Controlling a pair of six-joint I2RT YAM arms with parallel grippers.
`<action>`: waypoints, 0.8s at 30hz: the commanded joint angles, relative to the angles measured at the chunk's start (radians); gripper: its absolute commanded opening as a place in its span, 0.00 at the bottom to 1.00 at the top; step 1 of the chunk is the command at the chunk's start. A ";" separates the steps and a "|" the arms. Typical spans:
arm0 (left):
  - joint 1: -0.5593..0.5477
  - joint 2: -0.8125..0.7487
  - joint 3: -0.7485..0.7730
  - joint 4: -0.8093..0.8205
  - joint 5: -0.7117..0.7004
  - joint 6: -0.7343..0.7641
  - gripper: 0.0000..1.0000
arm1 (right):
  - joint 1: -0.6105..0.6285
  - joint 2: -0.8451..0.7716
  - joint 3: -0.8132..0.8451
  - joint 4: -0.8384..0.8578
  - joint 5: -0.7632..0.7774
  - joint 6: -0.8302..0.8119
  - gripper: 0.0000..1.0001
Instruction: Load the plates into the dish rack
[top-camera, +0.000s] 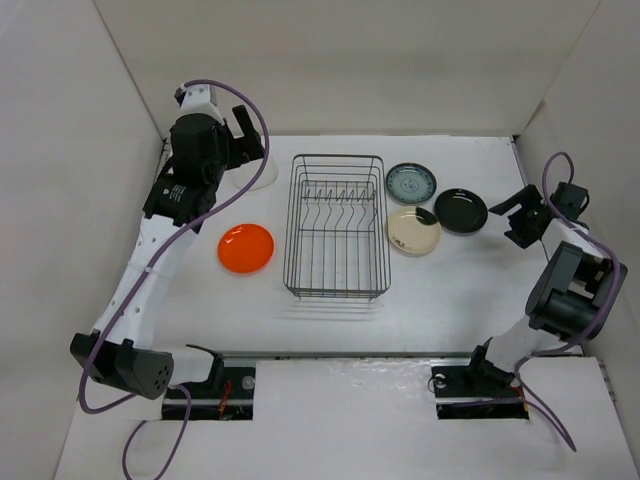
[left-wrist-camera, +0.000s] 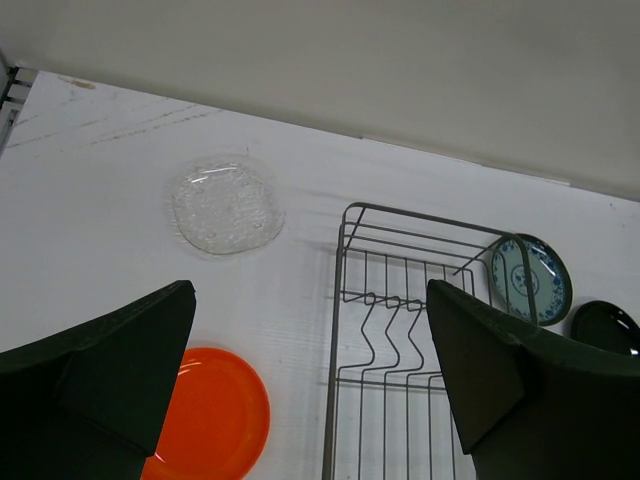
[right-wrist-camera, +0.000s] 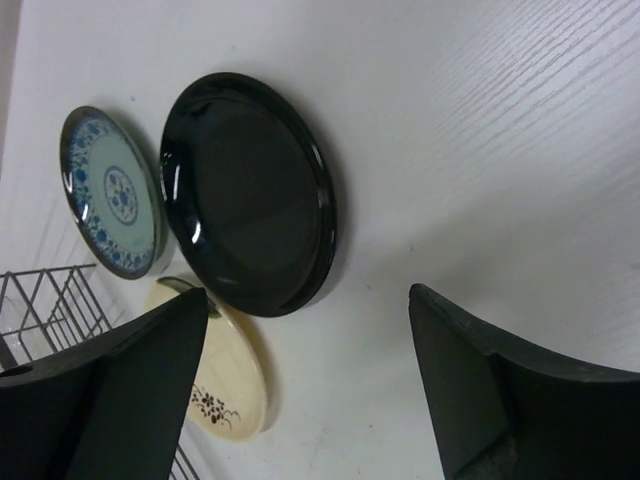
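no readable text, labels or numbers

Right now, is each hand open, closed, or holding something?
Left hand: open, holding nothing, near the clear plate.
Right hand: open, holding nothing, beside the black plate.

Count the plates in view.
5: orange plate and clear plate left of the rack, clear one farther back; teal, cream and black right of it. None in the rack. Nothing looks hidden.

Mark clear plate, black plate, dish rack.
clear plate (left-wrist-camera: 227, 208), left wrist view, plate centre.
black plate (right-wrist-camera: 245, 190), right wrist view, plate centre.
dish rack (top-camera: 337, 240), top external view, bare wire floor.
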 joint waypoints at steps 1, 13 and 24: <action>0.003 -0.041 -0.001 0.046 0.031 0.012 1.00 | -0.013 0.066 0.072 0.047 -0.036 -0.011 0.84; 0.003 -0.032 -0.001 0.046 0.042 0.012 1.00 | -0.013 0.245 0.214 -0.046 -0.073 -0.066 0.76; 0.003 -0.001 -0.001 0.046 0.079 0.012 1.00 | 0.062 0.371 0.336 -0.147 -0.085 -0.132 0.70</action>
